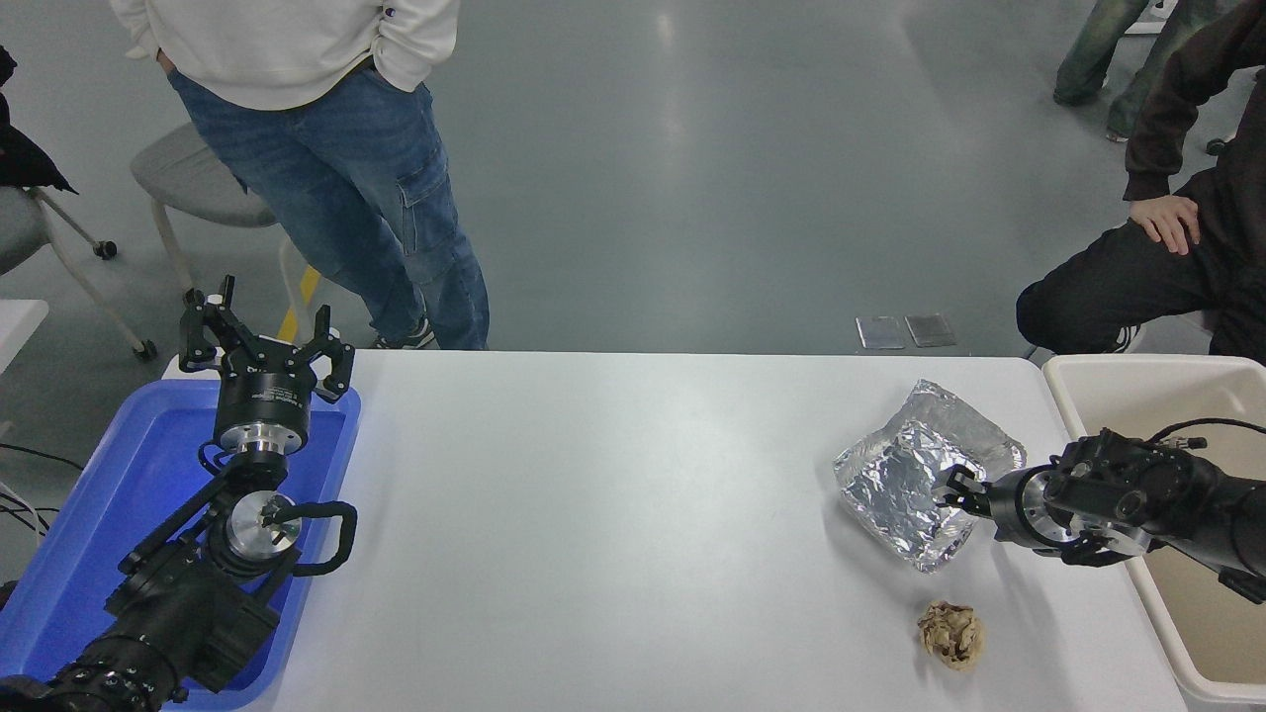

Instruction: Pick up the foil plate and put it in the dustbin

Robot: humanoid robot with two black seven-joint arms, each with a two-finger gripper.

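Note:
The foil plate (905,480), a shiny silver square tray with wrinkled rims, lies on the white table at the right. My right gripper (951,489) comes in low from the right and sits at the plate's right rim, its short fingers apart over the foil. The plate rests on the table. The dustbin (1108,371), a large beige tub, stands off the table's right edge, behind and under my right arm. My left gripper (262,331) is parked open over the blue tray at the lower left.
A brown-beige paper ball (951,635) lies on the table in front of the plate. A blue tray (89,514) sits at the left. A person in jeans (336,178) stands at the far left; another person sits at the far right (1177,257).

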